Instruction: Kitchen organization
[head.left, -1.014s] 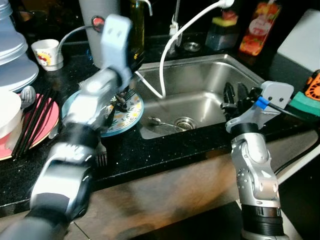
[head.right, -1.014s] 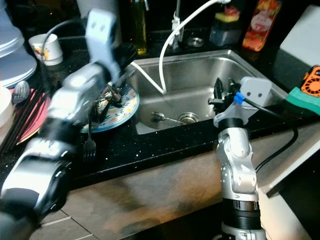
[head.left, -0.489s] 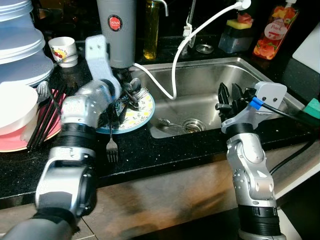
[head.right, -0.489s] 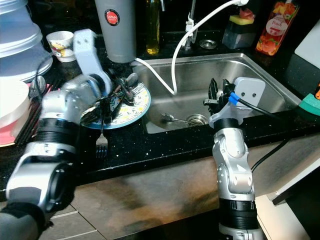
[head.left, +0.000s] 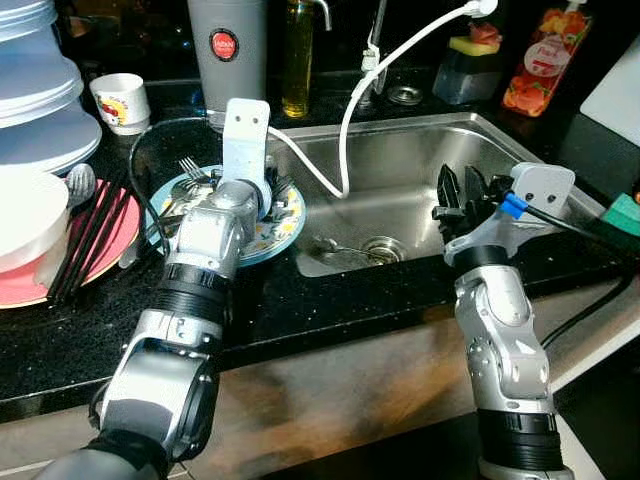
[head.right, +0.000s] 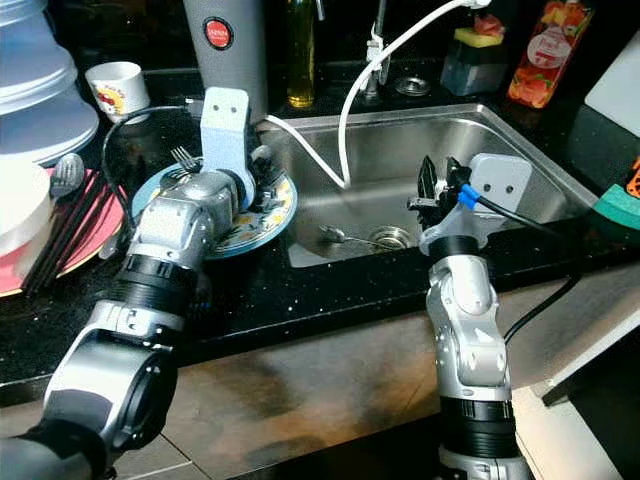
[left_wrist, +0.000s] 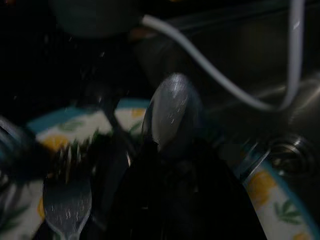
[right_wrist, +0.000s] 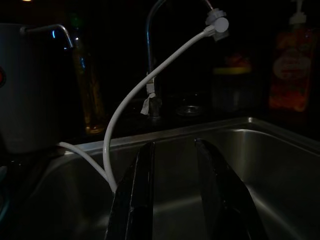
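Observation:
A round plate (head.left: 284, 222) with a blue rim and yellow flowers lies on the black counter, left of the steel sink (head.left: 420, 190). My left gripper (head.left: 266, 190) hovers low over that plate, open around a spoon (left_wrist: 172, 112) whose bowl sticks out past the fingertips. Forks (head.left: 190, 168) rest on the plate's far side, one also close under the gripper (left_wrist: 67, 200). Another spoon (head.left: 335, 245) lies in the sink near the drain. My right gripper (head.left: 462, 190) stands open over the sink's front edge, empty, with its fingers (right_wrist: 137, 195) apart.
A red plate (head.left: 115, 230) with black chopsticks (head.left: 85, 240), a white bowl (head.left: 25, 215) and stacked dishes (head.left: 40, 90) crowd the left counter. A cup (head.left: 118, 100), grey flask (head.left: 228, 50), oil bottle (head.left: 298, 55) and white hose (head.left: 350, 110) stand behind.
My left arm has swung in and straightened over the flowered plate. The fork seen on the counter in front of the plate is now behind the arm. The right arm holds still.

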